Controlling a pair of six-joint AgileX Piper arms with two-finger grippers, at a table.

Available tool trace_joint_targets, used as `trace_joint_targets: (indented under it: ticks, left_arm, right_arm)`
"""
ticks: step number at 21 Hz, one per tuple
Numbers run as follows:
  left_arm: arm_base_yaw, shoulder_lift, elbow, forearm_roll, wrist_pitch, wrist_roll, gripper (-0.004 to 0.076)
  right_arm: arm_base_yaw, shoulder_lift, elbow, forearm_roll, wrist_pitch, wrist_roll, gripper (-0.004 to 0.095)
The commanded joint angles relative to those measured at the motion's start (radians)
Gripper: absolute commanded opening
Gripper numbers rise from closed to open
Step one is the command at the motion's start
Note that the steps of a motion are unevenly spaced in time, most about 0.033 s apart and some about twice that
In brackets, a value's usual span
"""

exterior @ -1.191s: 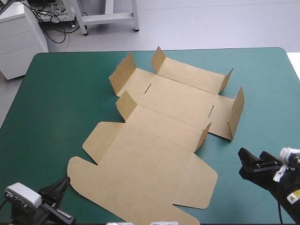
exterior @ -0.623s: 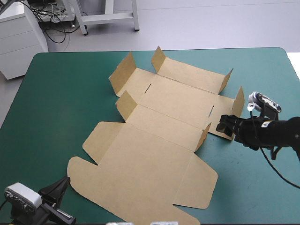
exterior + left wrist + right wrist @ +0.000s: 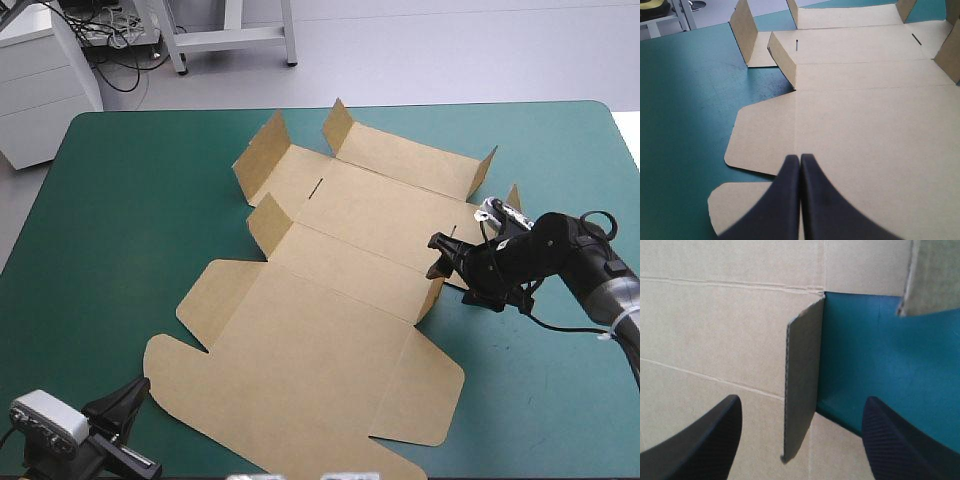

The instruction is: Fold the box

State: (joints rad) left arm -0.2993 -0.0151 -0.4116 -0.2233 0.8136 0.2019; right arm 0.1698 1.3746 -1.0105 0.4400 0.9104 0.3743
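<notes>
Little is folded: the box (image 3: 330,330) lies mostly flat mid-frame. The right gripper (image 3: 802,402) is spread astride an upright flap (image 3: 802,360); the left gripper (image 3: 800,159) is pressed together.

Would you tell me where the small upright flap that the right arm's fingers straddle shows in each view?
High view: the flap stands right of centre, at the narrow panel's right end.
Left wrist view: the flap rises ahead of the shut left fingers, at that panel's end toward the table's right edge.
Right wrist view: the flap stands edge-on between the open right fingers.
Shared landmark: the narrow panel between two creases.
</notes>
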Motion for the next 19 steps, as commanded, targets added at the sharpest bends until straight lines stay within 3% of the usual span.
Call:
trace_joint_targets:
  ticks: [1,7,9,10,11,12,13,19]
  left_arm:
    - [-0.002,-0.016,-0.023,-0.026,-0.072,-0.004,-0.0032]
    - [-0.002,-0.016,-0.023,-0.026,-0.072,-0.004,-0.0032]
    - [-0.002,-0.016,-0.023,-0.026,-0.072,-0.004,-0.0032]
    - [-0.002,-0.016,-0.023,-0.026,-0.072,-0.004,-0.0032]
    - [-0.002,-0.016,-0.023,-0.026,-0.072,-0.004,-0.0032]
    - [-0.002,-0.016,-0.023,-0.026,-0.072,-0.004,-0.0032]
    - [-0.002,-0.016,-0.023,-0.026,-0.072,-0.004,-0.0032]
    - [-0.002,-0.016,-0.023,-0.026,-0.072,-0.004,-0.0032]
  right_arm:
    - [0.001,0.003,-0.034,0.011,-0.055,0.001,0.0630]
    - [0.031,0.054,-0.034,-0.001,-0.098,0.002,0.0600]
    - [0.048,0.070,-0.035,-0.008,-0.117,0.004,0.0491]
    - [0.051,0.081,-0.035,-0.012,-0.116,0.002,0.0363]
    - [0.051,0.089,-0.035,-0.012,-0.114,-0.003,0.0298]
    - [0.051,0.098,-0.035,-0.012,-0.110,-0.017,0.0117]
    - [0.051,0.100,-0.035,-0.012,-0.110,-0.022,0.0026]
    - [0.051,0.101,-0.037,-0.007,-0.091,-0.118,-0.0003]
